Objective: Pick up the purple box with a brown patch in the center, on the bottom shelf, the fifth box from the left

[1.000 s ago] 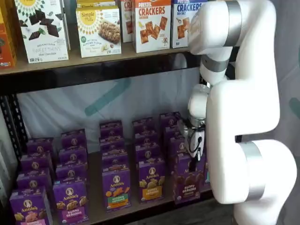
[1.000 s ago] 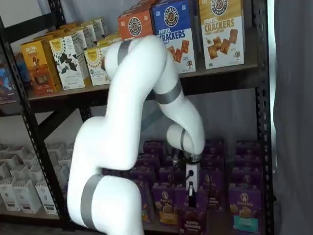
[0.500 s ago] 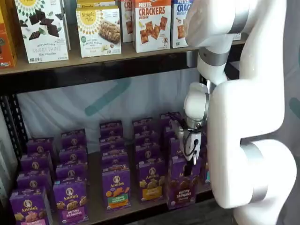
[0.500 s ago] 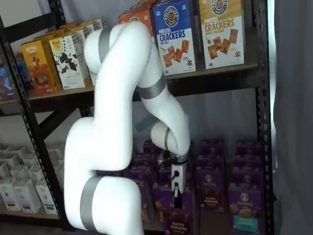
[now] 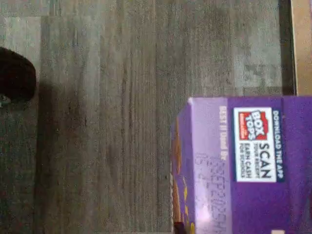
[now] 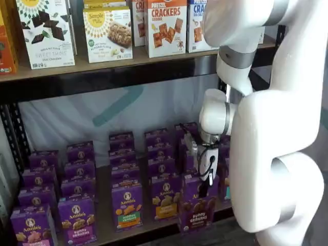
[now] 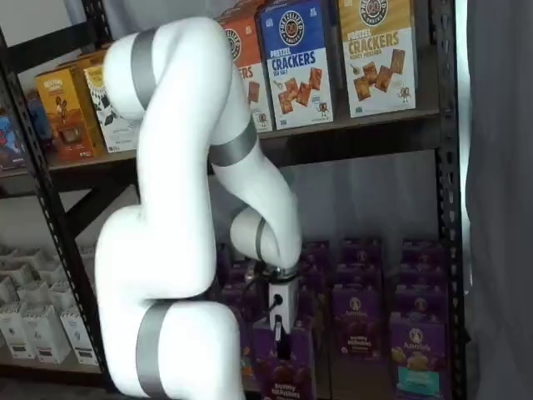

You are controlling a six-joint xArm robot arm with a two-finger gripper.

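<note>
The purple box [image 6: 198, 214] with dark brown bunny cookies and "bunny grahams" text hangs upright in my gripper [image 6: 204, 187], in front of the bottom shelf [image 6: 102, 226] and out past its front edge. The black fingers are closed on the top of the box. Both shelf views show it; in a shelf view the box [image 7: 288, 377] is low under the gripper [image 7: 280, 343]. In the wrist view the box's purple top [image 5: 253, 161] with a Box Tops label fills one corner, with grey wood floor [image 5: 107, 122] below it.
Rows of other purple Annie's cartons [image 6: 127, 204] stand on the bottom shelf. Cracker boxes [image 6: 166, 28] line the upper shelf. A black rack post [image 7: 450, 208] stands at the right. White cartons [image 7: 33, 321] sit on a neighbouring rack. A tan shelf edge [image 5: 302, 44] shows in the wrist view.
The gripper has pulled the purple box outward and to the left, away from its column on the bottom shelf. The arm has swung with it.
</note>
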